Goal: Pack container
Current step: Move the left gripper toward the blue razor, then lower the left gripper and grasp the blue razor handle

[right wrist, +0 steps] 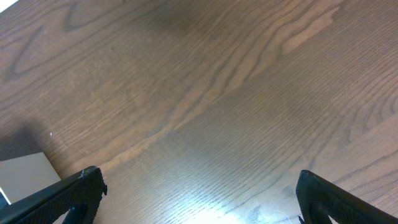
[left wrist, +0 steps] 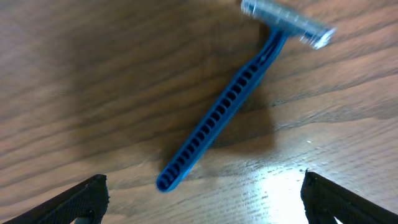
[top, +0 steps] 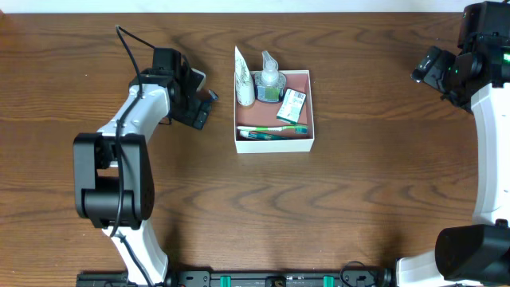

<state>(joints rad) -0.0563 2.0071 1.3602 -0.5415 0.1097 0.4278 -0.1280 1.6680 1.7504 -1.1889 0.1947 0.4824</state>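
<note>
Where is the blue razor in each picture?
Overhead: not clearly seen; the left pincer hangs over that spot, left of the container.
Left wrist: the blue razor lies in the middle, slanting, its head at upper right, between the open fingers.
Right wrist: not in it.
Shared landmark: the brown wooden table, in all three views.

Two arms of matching build: the left arm (top: 131,112) and the right arm (top: 484,151) each pair glossy white link shells with boxy black joint housings. A thin black cable (top: 126,44) loops off the left arm's white forearm. A small green light (top: 454,70) glows on the right arm's black wrist. In the wrist views, the left fingers (left wrist: 78,200) and right fingers (right wrist: 71,194) are matte black, angular wedges.
</note>
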